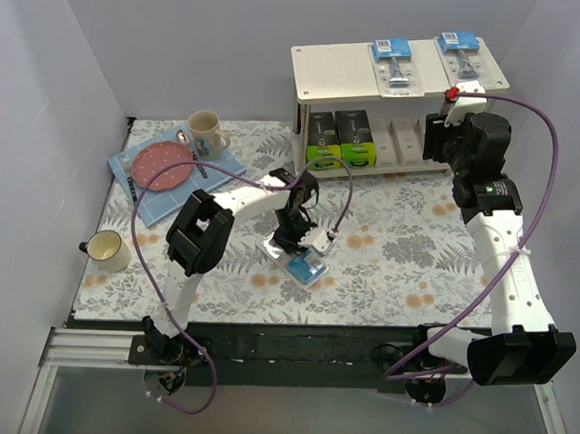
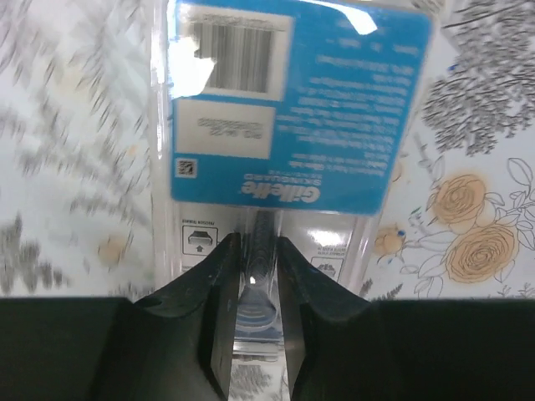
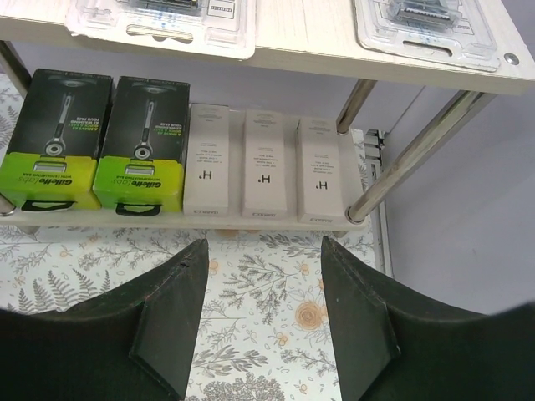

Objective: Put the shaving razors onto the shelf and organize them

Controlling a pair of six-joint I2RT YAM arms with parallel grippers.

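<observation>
Blue-carded, lying flat on the floral cloth [image 1: 394,249]; pinches that blister pack's [image 2: 292,109] clear end in the left gripper [image 2: 255,251], probably for carrying to the shelf's [image 1: 334,61] top board. Holds the right gripper [image 3: 263,259] splayed, empty, before the lower tier.

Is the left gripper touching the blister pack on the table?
Touching. Left wrist view: the left gripper has both fingers pressed against the raised clear ridge of the blister pack.
</observation>
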